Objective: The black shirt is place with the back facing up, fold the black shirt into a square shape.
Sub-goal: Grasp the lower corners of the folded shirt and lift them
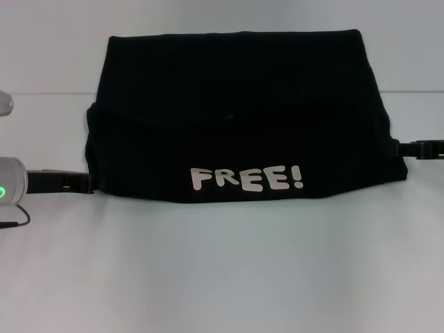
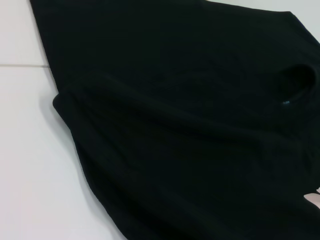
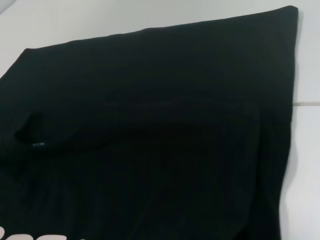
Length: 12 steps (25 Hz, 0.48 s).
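One black shirt (image 1: 236, 114) is seen on the white table (image 1: 222, 270), approx. in the middle. It is already folded over once, w/ the near part laid up so white "FREE!" letters (image 1: 247, 178) show. A wide shape is made, not yet a square, so more folds are likely needed. Two grippers are counted: left gripper (image 1: 82, 183) and right gripper (image 1: 408, 148), each at a shirt side edge. The left one is shut; finger state of the right one can't be told.

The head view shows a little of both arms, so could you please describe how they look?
The left arm has a rounded silver-grey housing with a glowing green ring light, a thin dark cable looping beneath it, and a flat black pincer. The right pincer is black, slim and angular; the rest of that arm is out of frame.
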Motion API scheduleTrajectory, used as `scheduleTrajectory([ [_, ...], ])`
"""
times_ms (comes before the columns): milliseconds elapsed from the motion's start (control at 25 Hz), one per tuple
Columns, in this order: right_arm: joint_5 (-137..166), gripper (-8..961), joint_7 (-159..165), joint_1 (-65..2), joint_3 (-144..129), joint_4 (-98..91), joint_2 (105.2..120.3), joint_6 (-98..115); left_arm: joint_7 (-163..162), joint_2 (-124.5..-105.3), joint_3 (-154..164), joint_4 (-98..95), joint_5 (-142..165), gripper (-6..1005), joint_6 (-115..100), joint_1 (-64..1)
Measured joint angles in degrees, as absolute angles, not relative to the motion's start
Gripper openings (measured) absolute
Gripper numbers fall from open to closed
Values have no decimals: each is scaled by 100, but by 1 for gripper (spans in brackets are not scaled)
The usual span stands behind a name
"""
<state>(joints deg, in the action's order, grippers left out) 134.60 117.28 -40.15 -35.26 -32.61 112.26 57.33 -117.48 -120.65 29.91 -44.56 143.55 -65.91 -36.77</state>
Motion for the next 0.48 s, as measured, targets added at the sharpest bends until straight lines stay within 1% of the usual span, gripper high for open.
scheduleTrajectory([
  [40, 13460, 699, 11726, -4027, -3560, -3257, 11248, 5696, -11748, -12065, 2994, -4453, 14354, -1, -6585, -3677],
  [120, 13462, 661, 11725, -4051, -3666, -3215, 11279, 5600, -11749, -12065, 2998, -4450, 14353, -1, -6574, -3678],
  [240, 13464, 604, 11724, -4092, -3764, -3074, 11286, 5456, -11749, -12067, 3000, -4442, 14354, 0, -6557, -3685],
  [320, 13465, 603, 11709, -4133, -3804, -2960, 11287, 5365, -11741, -12068, 2994, -4432, 14360, 0, -6548, -3685],
  [480, 13466, 601, 11660, -4169, -3957, -2885, 11365, 5243, -11725, -12068, 2982, -4429, 14378, 0, -6540, -3680],
])
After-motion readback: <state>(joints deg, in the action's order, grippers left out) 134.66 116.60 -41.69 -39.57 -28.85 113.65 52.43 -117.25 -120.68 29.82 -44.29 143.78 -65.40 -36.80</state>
